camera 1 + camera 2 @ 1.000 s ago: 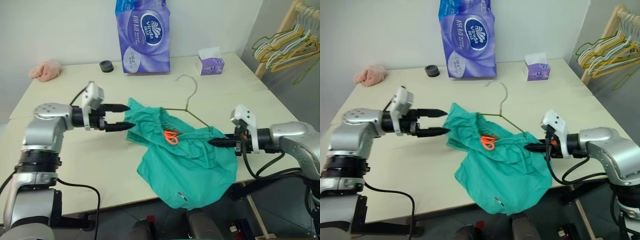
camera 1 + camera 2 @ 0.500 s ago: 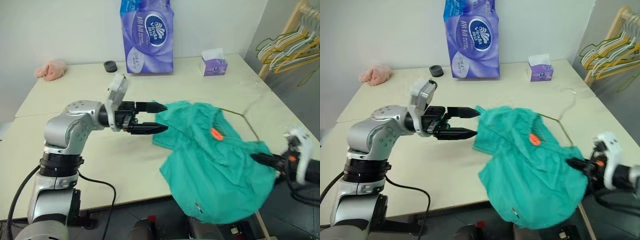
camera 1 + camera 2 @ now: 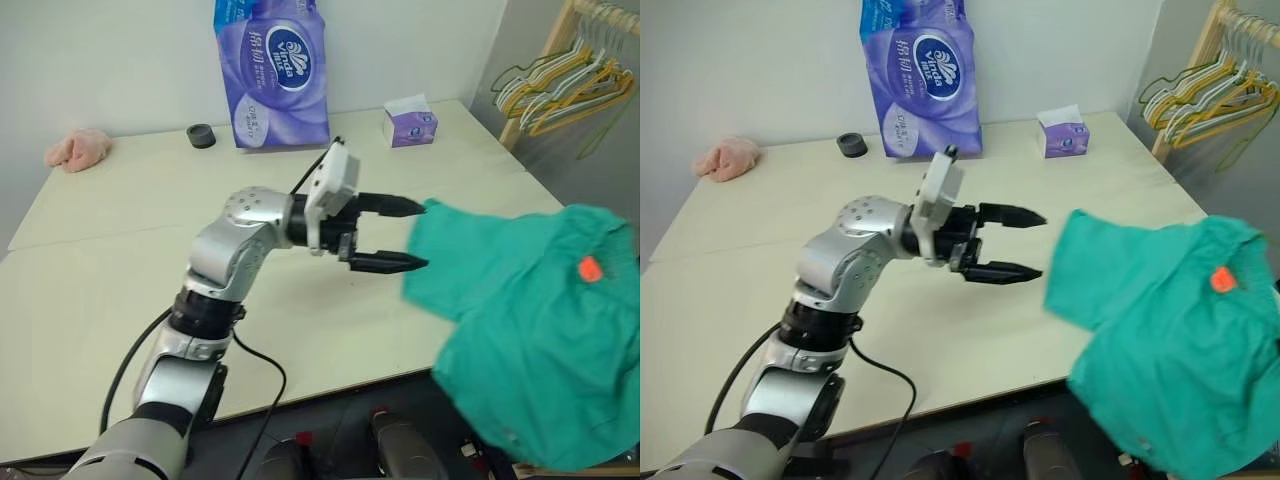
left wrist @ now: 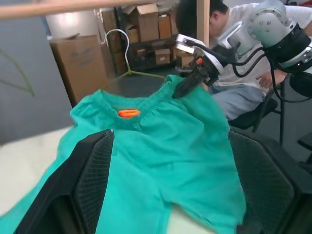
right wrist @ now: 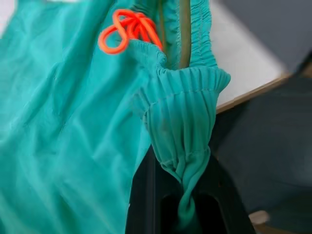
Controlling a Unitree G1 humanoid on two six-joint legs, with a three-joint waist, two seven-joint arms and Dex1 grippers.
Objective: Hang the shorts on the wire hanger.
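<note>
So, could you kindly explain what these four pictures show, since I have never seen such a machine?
It is a two-armed humanoid robot. Two pictures come from cameras in its head, two from cameras on its wrists. The left pincer is open and empty above the table. The right pincer is shut on the waistband of the shorts, carrying them off the table's right edge, with the wire hanger inside. On the table lie a purple tissue pack, a tissue box, a pink cloth and a black ring.
</note>
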